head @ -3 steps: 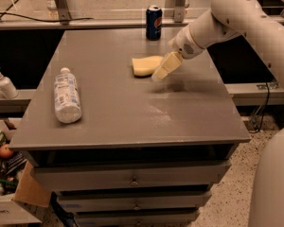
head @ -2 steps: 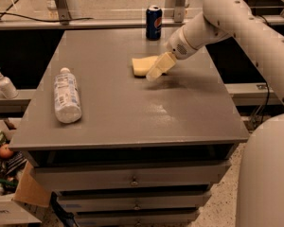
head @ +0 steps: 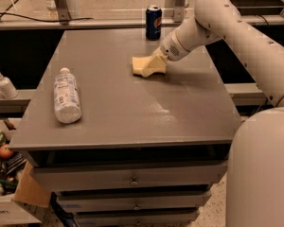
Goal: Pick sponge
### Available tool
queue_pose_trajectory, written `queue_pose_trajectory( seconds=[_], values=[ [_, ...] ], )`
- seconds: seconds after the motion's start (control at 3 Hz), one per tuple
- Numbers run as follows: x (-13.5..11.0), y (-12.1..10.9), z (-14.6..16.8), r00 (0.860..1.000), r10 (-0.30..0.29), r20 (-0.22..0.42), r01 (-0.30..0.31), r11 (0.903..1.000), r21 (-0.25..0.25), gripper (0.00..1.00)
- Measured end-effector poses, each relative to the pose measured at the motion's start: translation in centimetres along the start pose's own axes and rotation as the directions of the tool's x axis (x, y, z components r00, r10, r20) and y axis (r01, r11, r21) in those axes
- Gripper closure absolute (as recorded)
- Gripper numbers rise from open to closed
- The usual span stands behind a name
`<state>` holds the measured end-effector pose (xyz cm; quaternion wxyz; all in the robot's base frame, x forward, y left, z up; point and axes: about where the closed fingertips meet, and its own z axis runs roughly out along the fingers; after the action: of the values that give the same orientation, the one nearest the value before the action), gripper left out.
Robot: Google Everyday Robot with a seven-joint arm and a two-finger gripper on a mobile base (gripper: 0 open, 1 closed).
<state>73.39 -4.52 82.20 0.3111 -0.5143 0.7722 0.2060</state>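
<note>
Slanting down from the upper right of the camera view, the white arm is crossing over the grey table. The gripper at its end is sitting low, right at the tabletop, in the far-right part of the surface. It is butting directly against the sponge. Both are pale yellow and are blending into each other where they are meeting, so I cannot tell whether the gripper is wide, narrow or clamping anything.

The sponge is lying flat on the table between the gripper's fingers, and it is looking down on the surface, not lifted.

A blue soda can is standing upright at the far edge of the table, behind the sponge and gripper and apart from both. A clear plastic bottle with a white cap is lying on its side on the other half of the tabletop, well apart from the sponge, its cap pointing toward the far edge.

A pump dispenser is standing on a lower ledge off that side of the table. Stacked drawers are showing on the table's front. A cardboard box is sitting on the floor beside the drawers, with clutter next to it that I cannot make out. The robot's white body is filling the bottom corner of the view under the arm.
</note>
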Motion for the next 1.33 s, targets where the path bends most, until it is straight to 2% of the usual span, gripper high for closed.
queue_pose_trajectory(
  seconds=[0.67, 1.0, 1.33],
  values=[
    [-1.6, 0.3, -0.5, 0.998, 0.013, 0.053, -0.013, 0.9999, -0.006, 0.86],
    [-4.1, 1.3, -1.3, 0.993, 0.010, 0.117, -0.006, 0.9996, -0.029, 1.00],
    [-7.5, 3.4, -2.0, 0.982, -0.014, 0.190, 0.029, 0.9969, -0.073, 1.00]
  ],
)
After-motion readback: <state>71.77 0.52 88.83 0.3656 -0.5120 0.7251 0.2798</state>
